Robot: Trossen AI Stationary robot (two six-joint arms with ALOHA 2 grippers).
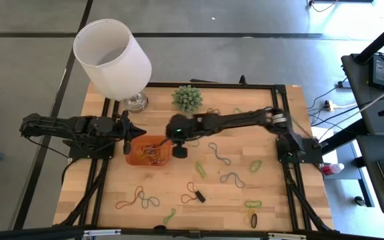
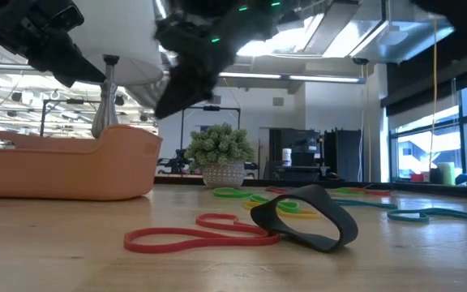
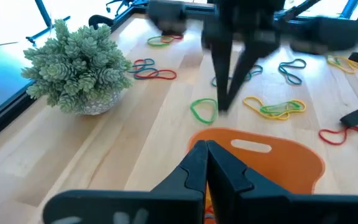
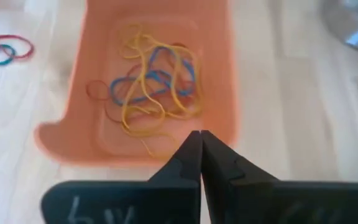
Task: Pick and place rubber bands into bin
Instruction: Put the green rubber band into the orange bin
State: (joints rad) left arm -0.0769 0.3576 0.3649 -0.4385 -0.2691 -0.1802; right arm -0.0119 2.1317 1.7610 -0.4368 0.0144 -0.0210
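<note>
The orange bin (image 1: 149,152) sits left of the table's middle, holding a tangle of yellow, blue and red rubber bands (image 4: 151,81). More rubber bands lie loose on the wood: blue-grey (image 1: 220,155), green (image 1: 200,168), and red with black (image 2: 217,231) near the front. My left gripper (image 3: 207,149) hovers shut above the bin's left end (image 3: 272,158). My right gripper (image 4: 199,140) hangs shut over the bin's right edge (image 4: 219,62), with no band visible between its fingers. It also shows in the low view (image 2: 189,69), above the table.
A white lampshade (image 1: 112,53) on its metal base stands at the far left corner. The spiky green plant (image 1: 187,98) is just right of it, behind the bin. A small black object (image 1: 200,197) lies among the near bands. Black frame rails run along the table's sides.
</note>
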